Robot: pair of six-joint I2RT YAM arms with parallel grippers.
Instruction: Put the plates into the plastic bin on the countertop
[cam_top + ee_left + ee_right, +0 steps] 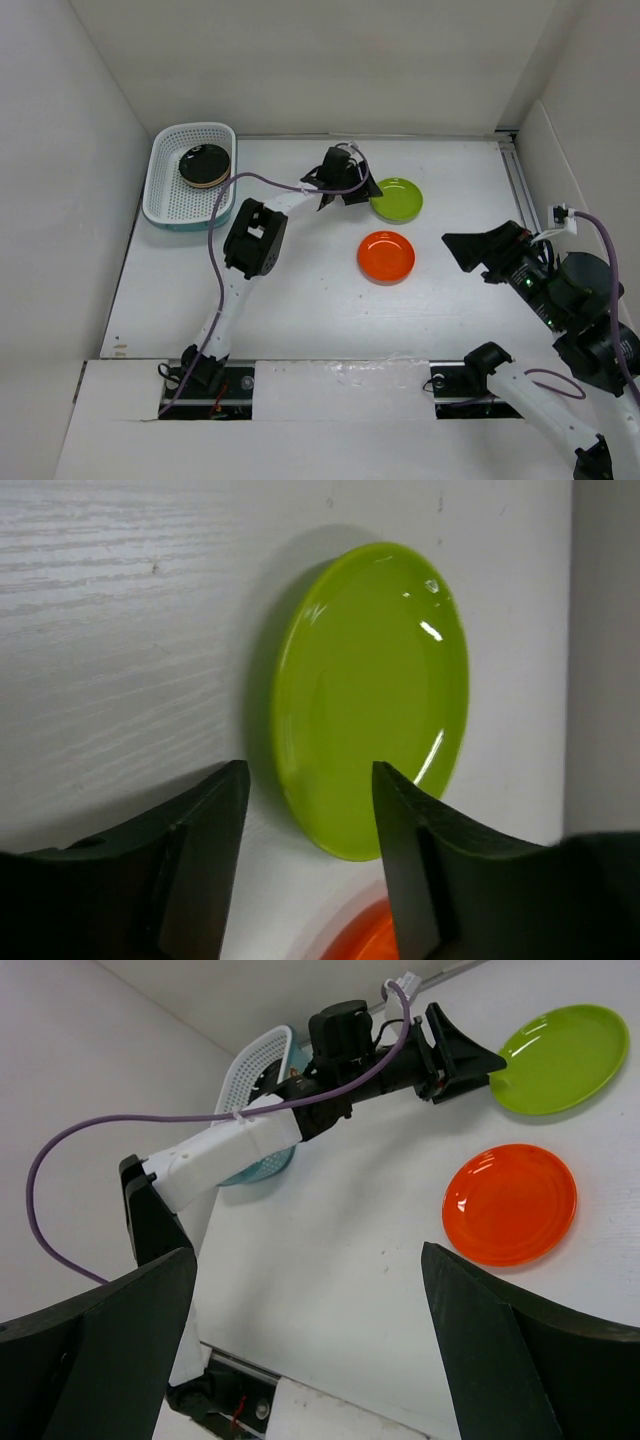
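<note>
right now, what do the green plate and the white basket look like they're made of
Lime green plate: hard and glossy, with sharp white glints on its face. It could be glazed ceramic or melamine; the look leaves that open.
White basket: probably moulded plastic with a duller finish, judging by its regular lattice of holes and rounded corners.

The green plate (370,700) and orange plate (386,256) are glossy and smooth. The tabletop (100,630) is matt, faintly grained — the bin (160,182) perforated white plastic.

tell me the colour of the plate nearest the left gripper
Lime green plate, clearest in left wrist view.
</note>
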